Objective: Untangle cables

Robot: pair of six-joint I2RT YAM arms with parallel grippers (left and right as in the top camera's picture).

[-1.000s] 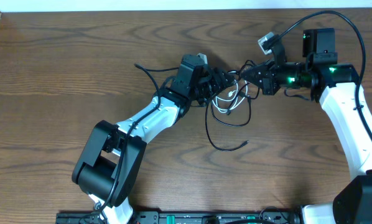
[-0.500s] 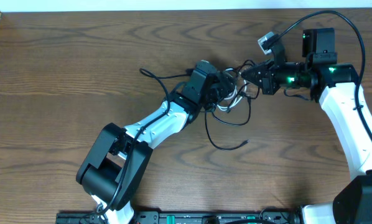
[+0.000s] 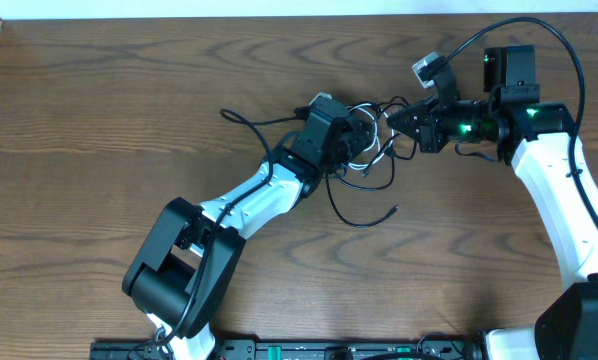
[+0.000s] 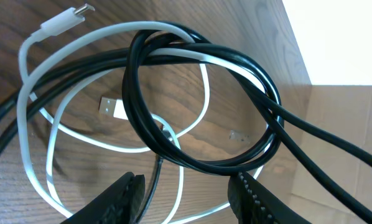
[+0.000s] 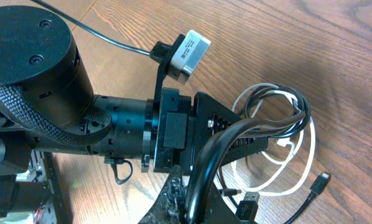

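Overhead: left gripper [image 3: 362,140] and right gripper [image 3: 401,122] sit nose to nose over the knot. The white cable [image 3: 381,150] is bunched between them, and the black cable [image 3: 393,211] trails a loose tail on the table [image 3: 99,120] beside the left jaws.

Left wrist: the jaws stand part open and grip nothing. One black and one white strand pass between the fingers [image 4: 125,198]. Just ahead, doubled black loops wrap the white loop.

Right wrist: the jaws are clamped on the black cable, which arches away ahead of them.

Risk, as we judge it: closing the left jaws here would pinch both colours, so pulling would cinch the knot. The tools are also close enough to collide.
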